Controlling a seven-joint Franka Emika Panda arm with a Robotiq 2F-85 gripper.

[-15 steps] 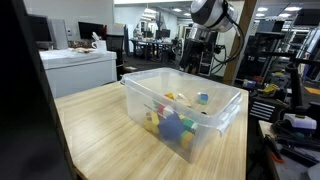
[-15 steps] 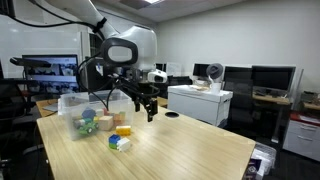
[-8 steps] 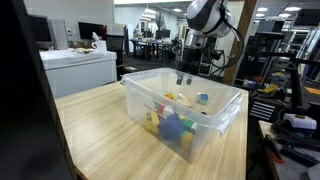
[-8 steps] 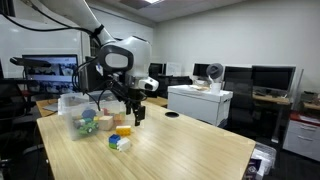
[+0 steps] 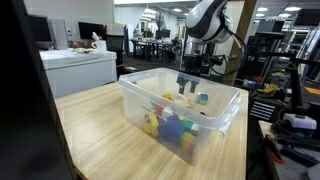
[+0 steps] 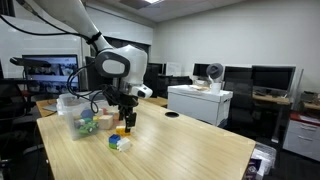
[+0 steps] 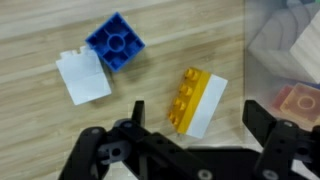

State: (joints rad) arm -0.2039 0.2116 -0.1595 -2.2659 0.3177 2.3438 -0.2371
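On the wooden table of an office, the gripper hangs with fingers spread over a yellow-white block; a blue block lies at eleven o'clock.

1. A blue brick is lying upside down on the wooden worktop, just beside a white brick.
2. A clear plastic bin is sitting on the worktop, holding a jumble of coloured toys.
3. A white cabinet is standing beyond the worktop, with dark monitors sitting on desks near it.
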